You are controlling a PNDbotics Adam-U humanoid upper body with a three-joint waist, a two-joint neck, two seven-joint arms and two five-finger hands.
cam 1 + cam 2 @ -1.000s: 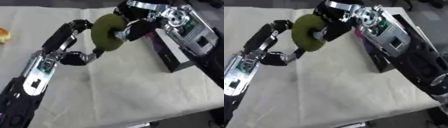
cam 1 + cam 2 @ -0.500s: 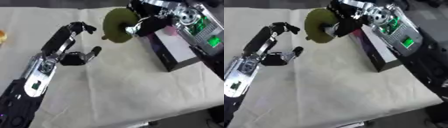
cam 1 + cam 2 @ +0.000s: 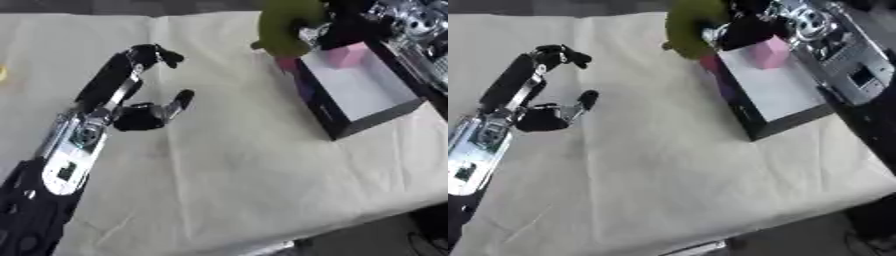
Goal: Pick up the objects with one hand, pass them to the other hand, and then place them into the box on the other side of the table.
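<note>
One green object in right hand, apparently gripped, fingers blurred.

Olive-green round object; black box, pink block; cream cloth

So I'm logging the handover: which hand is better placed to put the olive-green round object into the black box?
The right hand. It already holds the olive-green round object at the far corner of the black box. The left hand hangs with nothing in it, fingers relaxed, over the cream cloth, well apart from the box.
</note>
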